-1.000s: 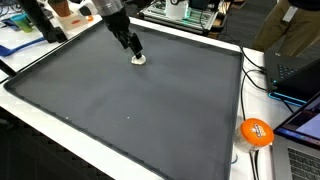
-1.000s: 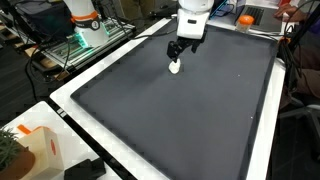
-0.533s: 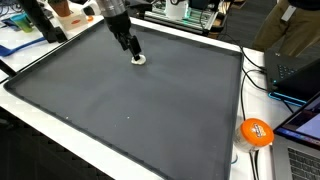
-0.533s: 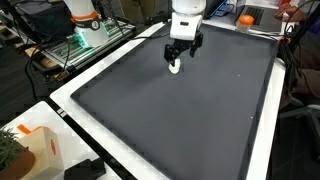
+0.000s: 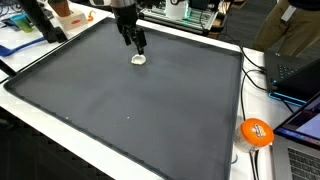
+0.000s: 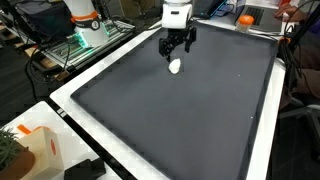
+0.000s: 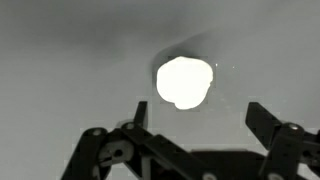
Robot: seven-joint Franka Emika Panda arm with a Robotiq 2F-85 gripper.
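Overhead light was bright and even; the dark mat point(image 5: 150, 110) barely glared, yet the white lump point(image 7: 183, 82) blew out in the soft, greyish wrist view.

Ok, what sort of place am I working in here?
Probably a robotics lab: a big dark mat on a white bench, a laptop and cables at its edge, and lit electronics behind.

The small white rounded lump point(image 7: 184, 82) is rendered washed-out and blurred in the wrist view, so its material cannot be told; in both exterior views it is too small for detail. The black claw point(image 7: 194, 113) is cropped by that view's lower edge, its base unseen.
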